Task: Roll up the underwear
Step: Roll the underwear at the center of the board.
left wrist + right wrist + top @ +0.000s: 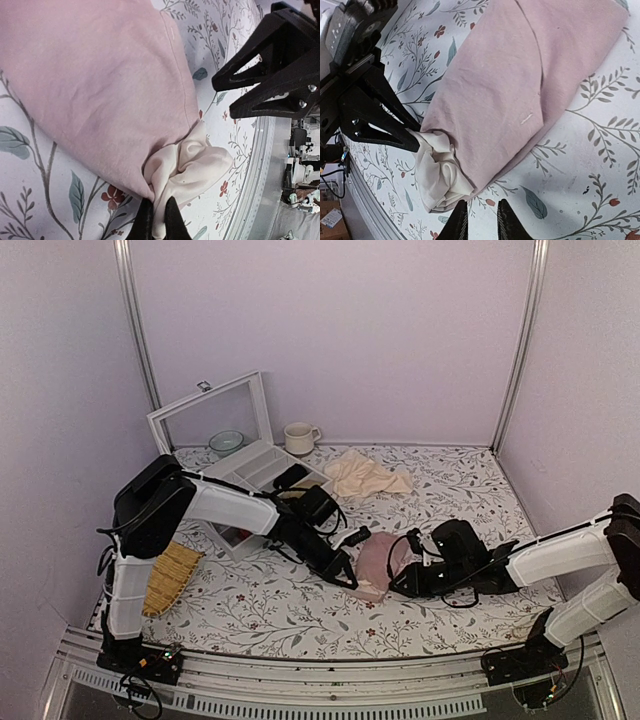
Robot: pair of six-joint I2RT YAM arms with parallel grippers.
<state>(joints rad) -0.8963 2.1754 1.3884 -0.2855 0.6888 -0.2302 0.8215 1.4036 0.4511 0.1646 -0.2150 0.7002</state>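
The underwear [378,562] lies folded into a narrow pink strip on the floral table, between the two grippers. In the left wrist view the pink fabric [100,85] ends in a bunched cream waistband [190,165]. My left gripper [159,220] is shut on a fold of that waistband, and it also shows in the top view [347,578]. My right gripper [480,222] hovers just off the same end of the underwear [510,85], beside the cream bunch [437,170]. Its jaws stand a little apart with nothing between them. It also shows in the top view [400,582].
A plain beige cloth [368,477] lies behind. A white divided tray [262,465] with an upright lid [212,410], a bowl [226,441] and a mug [298,438] stand at the back left. A woven mat [170,575] lies at the left. The table's front rail [265,170] runs close by.
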